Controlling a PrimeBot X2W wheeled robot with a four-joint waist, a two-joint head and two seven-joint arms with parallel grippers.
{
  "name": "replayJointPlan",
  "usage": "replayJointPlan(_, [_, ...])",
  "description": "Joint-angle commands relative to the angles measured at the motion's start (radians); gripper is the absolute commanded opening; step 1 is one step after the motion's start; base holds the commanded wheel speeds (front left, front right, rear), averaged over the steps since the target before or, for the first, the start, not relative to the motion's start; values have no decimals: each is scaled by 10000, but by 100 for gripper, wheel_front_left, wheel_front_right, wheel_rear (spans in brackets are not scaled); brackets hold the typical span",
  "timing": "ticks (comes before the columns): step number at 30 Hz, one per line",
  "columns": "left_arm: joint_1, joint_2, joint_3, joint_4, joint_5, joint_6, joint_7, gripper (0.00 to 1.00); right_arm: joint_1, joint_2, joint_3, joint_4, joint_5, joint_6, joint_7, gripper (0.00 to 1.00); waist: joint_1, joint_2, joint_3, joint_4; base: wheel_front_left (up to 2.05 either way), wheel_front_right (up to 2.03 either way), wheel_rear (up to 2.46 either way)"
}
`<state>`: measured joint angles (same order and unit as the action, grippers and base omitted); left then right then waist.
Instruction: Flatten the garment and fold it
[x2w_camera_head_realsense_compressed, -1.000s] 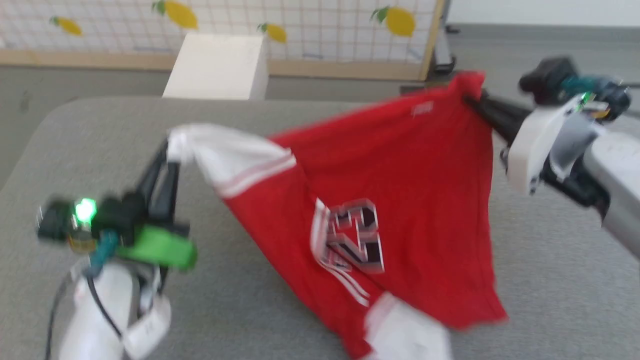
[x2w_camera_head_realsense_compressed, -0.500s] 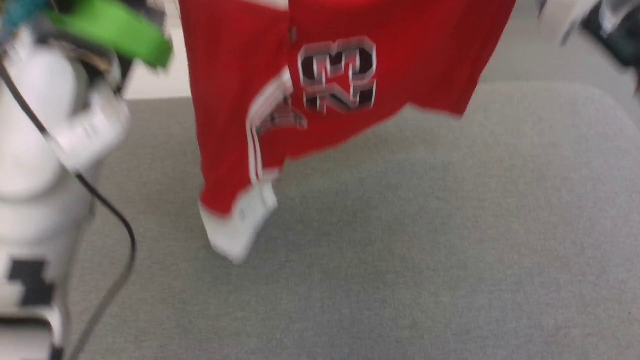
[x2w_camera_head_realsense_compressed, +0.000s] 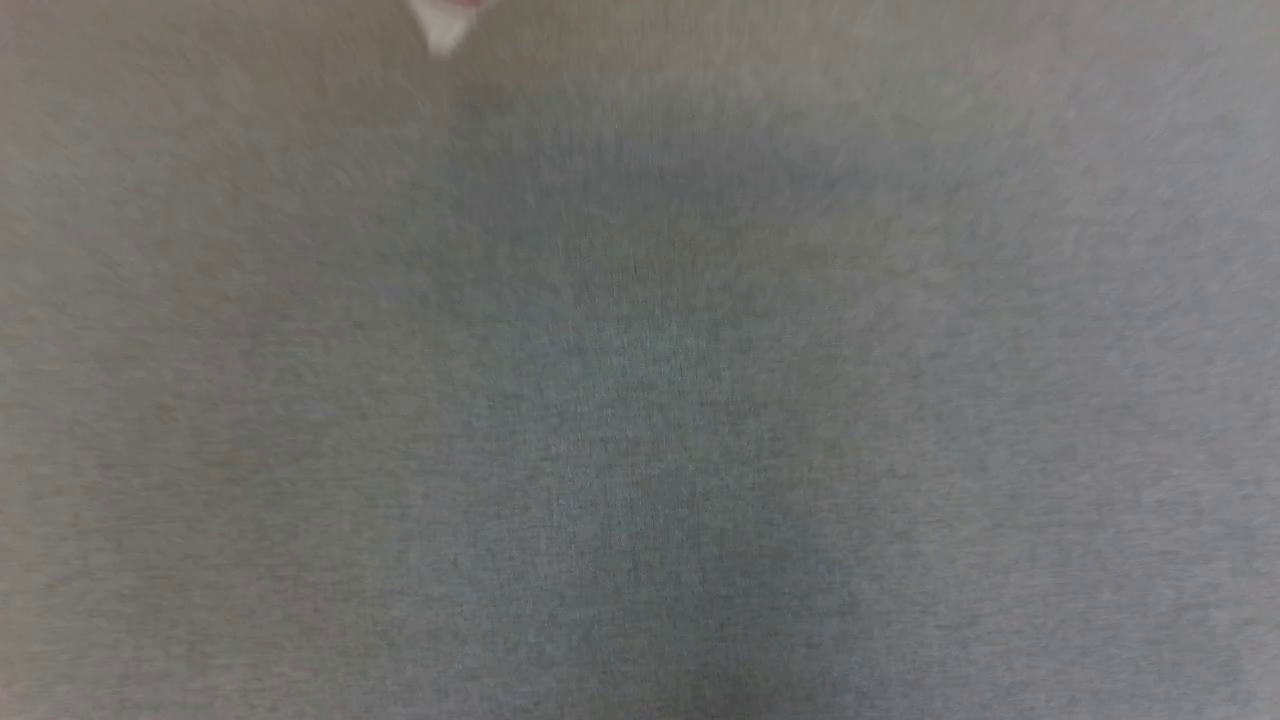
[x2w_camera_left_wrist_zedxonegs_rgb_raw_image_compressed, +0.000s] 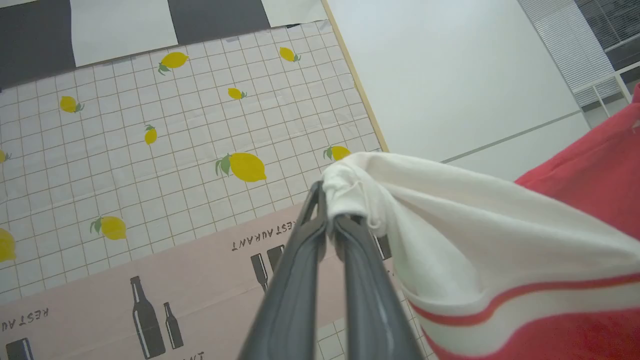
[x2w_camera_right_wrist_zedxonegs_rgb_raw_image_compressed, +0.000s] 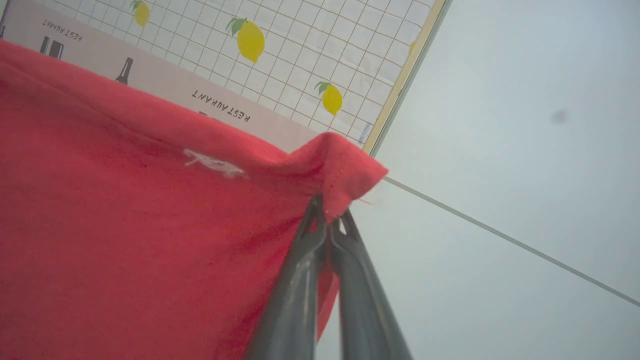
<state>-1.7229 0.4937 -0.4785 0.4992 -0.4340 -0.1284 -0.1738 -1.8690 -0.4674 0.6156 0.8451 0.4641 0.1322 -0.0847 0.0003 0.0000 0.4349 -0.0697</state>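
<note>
Head view had dipped since the earlier frame, onto grey surface (x2w_camera_head_realsense_compressed: 640, 400). Left gripper (x2w_camera_left_wrist_zedxonegs_rgb_raw_image_compressed: 327, 220) clenched white sleeve of garment (x2w_camera_left_wrist_zedxonegs_rgb_raw_image_compressed: 475, 235); right gripper (x2w_camera_right_wrist_zedxonegs_rgb_raw_image_compressed: 327, 219) clenched its red corner.

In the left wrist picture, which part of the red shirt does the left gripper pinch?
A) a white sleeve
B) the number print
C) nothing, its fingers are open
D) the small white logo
A: the left gripper is shut on the bunched end of the white sleeve of the garment, just above the sleeve's red stripe.
</note>
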Motion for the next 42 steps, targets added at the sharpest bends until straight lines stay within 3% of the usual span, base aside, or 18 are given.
replayJointPlan(1, [-313,64,-74,187,-178,-22,-139,0,-217,132,-100,155,-153,-15,-141,0,-3,0,2053,-24,0,0,0])
replayJointPlan(9, [-893,351,-411,1000,-999,-22,-723,0,-716,557,-211,756,-463,-15,-498,0,-3,0,2667,117,0,0,0])
replayJointPlan(17, [807,674,-418,949,-1582,-23,-873,0,572,1013,307,1110,-135,-15,-971,0,-3,0,2613,248,0,0,0])
replayJointPlan(27, [5890,442,926,-503,-1129,-23,-878,0,4123,1135,1746,707,876,-15,-1533,0,-3,0,1035,438,0,0,0])
replayJointPlan(35, [10576,-235,1691,-1665,-246,-22,-878,0,7300,264,3068,-561,1866,-15,-1674,0,-3,0,-738,596,0,0,0])
replayJointPlan(42, [13726,-752,1982,-2088,474,-19,-879,0,9808,-492,3845,-1586,2436,-15,-1688,0,-3,0,-2249,626,0,0,0])
